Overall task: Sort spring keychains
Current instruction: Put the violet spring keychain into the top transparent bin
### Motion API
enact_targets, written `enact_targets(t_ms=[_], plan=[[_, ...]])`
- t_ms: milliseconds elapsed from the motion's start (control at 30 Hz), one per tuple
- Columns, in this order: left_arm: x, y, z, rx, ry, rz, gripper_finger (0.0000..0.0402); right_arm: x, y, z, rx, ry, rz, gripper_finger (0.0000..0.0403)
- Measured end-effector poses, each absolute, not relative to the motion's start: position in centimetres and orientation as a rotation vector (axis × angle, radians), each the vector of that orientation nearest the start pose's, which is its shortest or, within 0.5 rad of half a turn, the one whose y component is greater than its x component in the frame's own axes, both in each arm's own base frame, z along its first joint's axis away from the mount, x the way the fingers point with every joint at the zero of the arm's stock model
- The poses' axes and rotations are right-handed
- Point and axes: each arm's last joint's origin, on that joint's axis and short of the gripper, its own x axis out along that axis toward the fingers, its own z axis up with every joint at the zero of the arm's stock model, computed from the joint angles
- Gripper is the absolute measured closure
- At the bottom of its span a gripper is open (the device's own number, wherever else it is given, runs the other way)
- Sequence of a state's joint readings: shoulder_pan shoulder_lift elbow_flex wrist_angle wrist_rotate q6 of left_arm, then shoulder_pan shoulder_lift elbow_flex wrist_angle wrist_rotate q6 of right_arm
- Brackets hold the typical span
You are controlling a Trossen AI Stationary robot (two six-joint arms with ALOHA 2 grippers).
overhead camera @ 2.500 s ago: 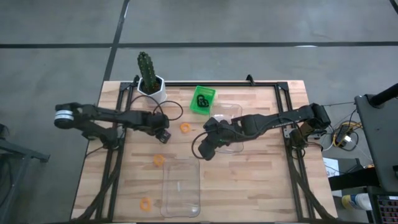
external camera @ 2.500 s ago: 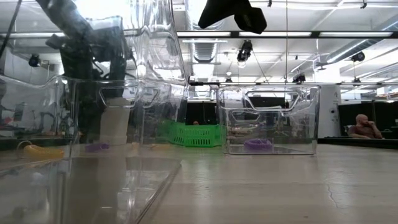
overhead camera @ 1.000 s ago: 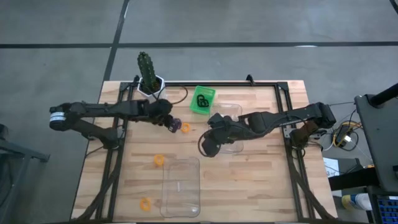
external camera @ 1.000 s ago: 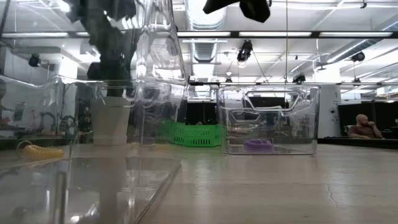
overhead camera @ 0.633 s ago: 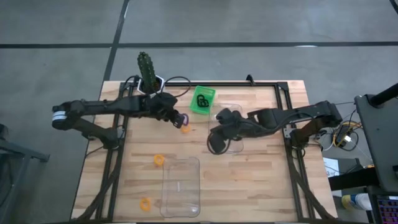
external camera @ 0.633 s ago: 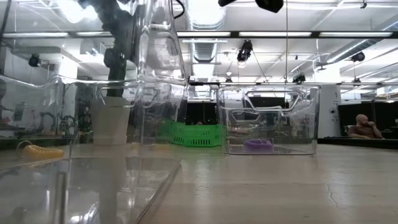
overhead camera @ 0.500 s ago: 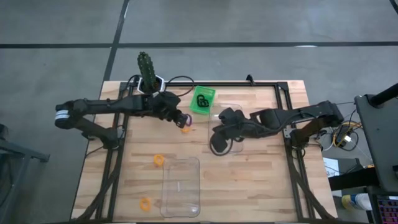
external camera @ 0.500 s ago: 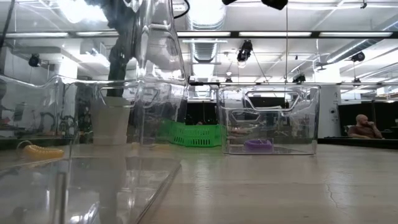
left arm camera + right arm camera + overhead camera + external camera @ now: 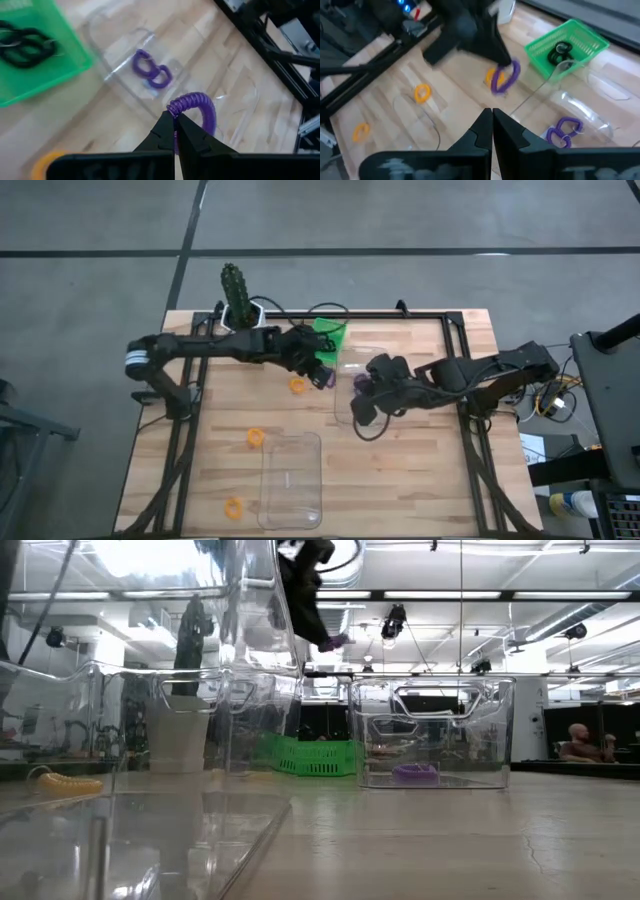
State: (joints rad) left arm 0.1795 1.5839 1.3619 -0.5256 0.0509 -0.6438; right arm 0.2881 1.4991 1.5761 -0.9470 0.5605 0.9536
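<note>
My left gripper (image 9: 321, 371) is shut on a purple spring keychain (image 9: 194, 107), high above the table (image 9: 336, 642), by the left rim of the far clear tray (image 9: 372, 356). Two purple keychains (image 9: 150, 71) lie in that tray. Black keychains (image 9: 23, 46) lie in the green bin (image 9: 327, 340). Orange keychains (image 9: 296, 385) (image 9: 255, 438) (image 9: 234, 507) lie on the wood. My right gripper (image 9: 492, 116) is shut on nothing, over the far tray (image 9: 363, 402), pointing toward the left gripper. My left gripper pinches one end of the purple coil (image 9: 172, 107) between its two fingertips (image 9: 165, 126). The fingers come from above, slanting down toward the table's right. The keychain is lifted clear and sticks out past the tips.
A second clear tray (image 9: 292, 480) lies at the near middle of the table. A potted cactus (image 9: 240, 305) stands at the far left. Black frame rails (image 9: 460, 410) run along the table's sides. A person (image 9: 583, 743) sits far behind the table.
My left gripper has carried the purple keychain toward the table's right edge, from above the far orange keychain to the far tray's left rim. My right gripper has also drifted toward the right edge, staying shut.
</note>
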Motion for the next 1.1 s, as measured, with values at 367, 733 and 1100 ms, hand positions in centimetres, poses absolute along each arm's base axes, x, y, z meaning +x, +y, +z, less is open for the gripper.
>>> enact_targets(t_ms=[367, 733, 1100], plan=[[40.6, 7.1, 29.0, -0.616, 0.781, 0.298, 0.0401, 26.1, 8.1, 39.9, 0.506, 0.456, -0.614, 0.0394], [43.4, 7.6, 25.0, -0.548, 0.894, 0.299, 0.0401, 24.4, 8.5, 41.1, 0.487, 0.383, -0.623, 0.0394], [43.9, 7.8, 23.2, -0.331, 0.944, 0.299, 0.0401, 24.8, 8.6, 39.8, 0.461, 0.423, -0.653, 0.0394]])
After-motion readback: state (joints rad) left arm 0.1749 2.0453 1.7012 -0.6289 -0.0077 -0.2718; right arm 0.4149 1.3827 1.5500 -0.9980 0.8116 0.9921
